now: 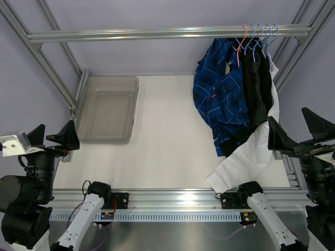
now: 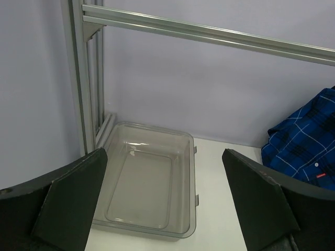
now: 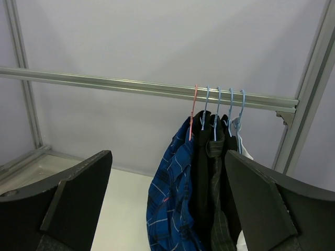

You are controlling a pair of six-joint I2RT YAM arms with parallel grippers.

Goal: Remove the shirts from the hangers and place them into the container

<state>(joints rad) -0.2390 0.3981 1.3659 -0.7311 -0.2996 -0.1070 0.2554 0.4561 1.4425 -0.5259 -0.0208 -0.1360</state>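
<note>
The left gripper hovers at the left edge of the surface, jaws wide and holding nothing. It faces the container, which lies flat at the far left with nothing in it, so shirts can be dropped straight in. A rail runs across the top. At its right end the pink hanger carries the blue plaid shirt, the one nearest the container. The dark shirts hang on light blue hangers, packed close behind it. A white cloth trails from under them onto the surface and could snag. The right gripper, jaws wide and free, hangs just beside the clothes.
</note>
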